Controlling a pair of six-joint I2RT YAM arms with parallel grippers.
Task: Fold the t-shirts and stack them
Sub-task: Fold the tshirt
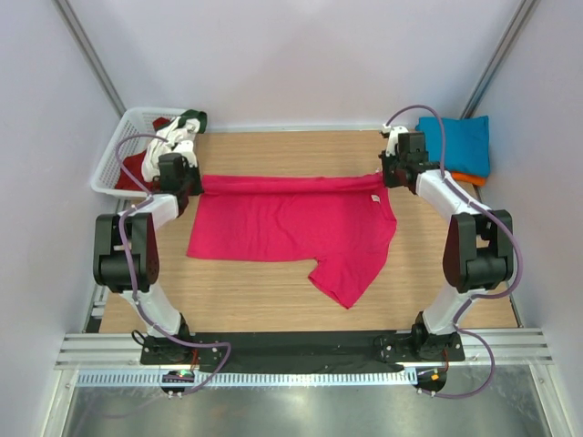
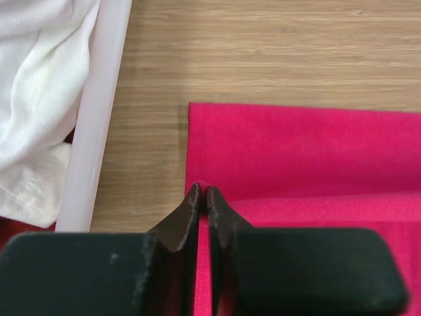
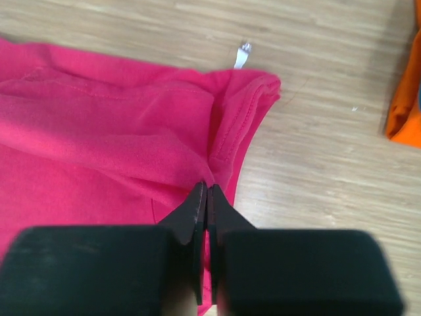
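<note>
Bright magenta-pink cloth t-shirt [image 1: 291, 232]: lies spread on light wooden tabletop [image 1: 273, 296] between both grippers, far edge doubled over into a long fold running from one to the other, one sleeve [image 1: 351, 278] pointing toward the arm bases.

Left gripper [image 2: 202, 192]: clamped shut on the fold's left corner, pink cloth pinched between black fingertips. Just left of it, white plastic lattice basket [image 2: 99, 125], holding crumpled white shirt [image 2: 36, 85], dark red shirt [image 1: 137, 167] and green shirt [image 1: 194, 116].

Right gripper [image 3: 203, 191]: closed tight on the fold's right end, beside a stitched hem; small white label [image 3: 243, 56] beyond its tips. To its right, folded teal-blue shirt [image 1: 455, 141] stacked on folded orange shirt [image 3: 402, 115].
</note>
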